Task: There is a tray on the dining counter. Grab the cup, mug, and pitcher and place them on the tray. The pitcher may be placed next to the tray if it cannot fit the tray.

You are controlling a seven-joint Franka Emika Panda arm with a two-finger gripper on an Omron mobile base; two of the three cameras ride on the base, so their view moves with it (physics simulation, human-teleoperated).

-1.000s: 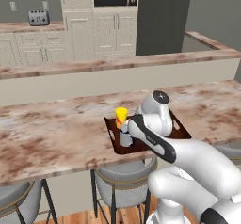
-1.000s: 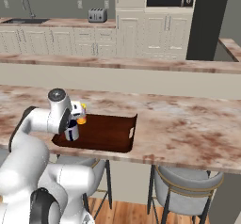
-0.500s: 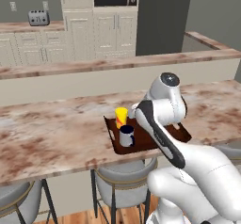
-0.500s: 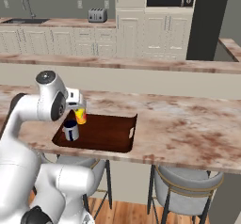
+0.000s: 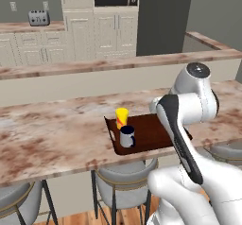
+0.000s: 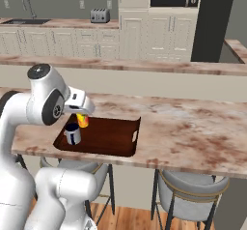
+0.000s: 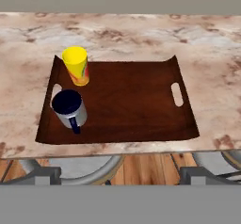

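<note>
Tray (image 7: 127,110): dark reddish-brown, rectangular, raised rim, a handle cutout at each short end; it lies flat on the desk (image 5: 56,134) close to the near edge, above the stools.
Cup (image 7: 76,66): yellow tumbler with a red-orange mark on its side, upright inside the tray at a far corner, just beside one handle cutout.
Mug (image 7: 69,108): grey with a dark inside and dark handle, upright inside the tray, just beside the cup on its nearer side; the two stand close but apart; handle turned toward the near desk edge.
Rest of tray: the wide floor beyond cup and mug, toward the other cutout, is bare wood colour.
Pincer (image 6: 82,109): at the end of the white arm, raised above the cup-and-mug end of the tray in the right base view; jaws spread wide, nothing between them, touching nothing.
Arm (image 5: 189,106): bent above the desk edge, hiding part of the tray's far end in the left base view.
Stools (image 6: 188,195): grey padded seats tucked under the desk's near edge.
Background: second stone-topped ledge behind the desk, white cabinets, a toaster (image 6: 100,15) on the back counter.
</note>
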